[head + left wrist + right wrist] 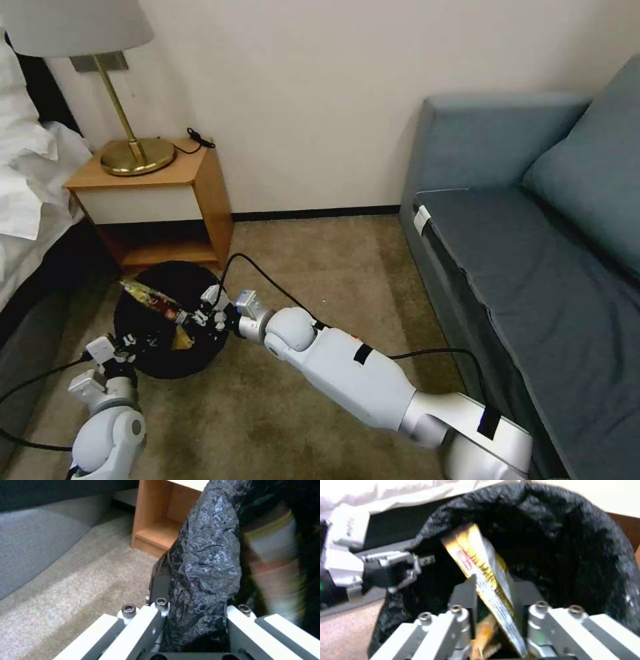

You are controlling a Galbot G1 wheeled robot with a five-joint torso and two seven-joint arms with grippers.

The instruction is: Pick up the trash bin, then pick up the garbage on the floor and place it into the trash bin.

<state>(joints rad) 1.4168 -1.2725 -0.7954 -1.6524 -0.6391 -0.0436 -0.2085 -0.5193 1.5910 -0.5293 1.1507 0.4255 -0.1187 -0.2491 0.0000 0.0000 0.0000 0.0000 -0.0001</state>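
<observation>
Right tool (195,319) gripping gold-brown wrapper (150,298) over bin (170,360), left tool (125,345) clamping bin rim

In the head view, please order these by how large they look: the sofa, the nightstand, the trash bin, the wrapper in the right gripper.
Largest to smallest, as they look:
1. sofa
2. nightstand
3. trash bin, nearer the camera than the nightstand
4. wrapper, held by the right gripper
</observation>
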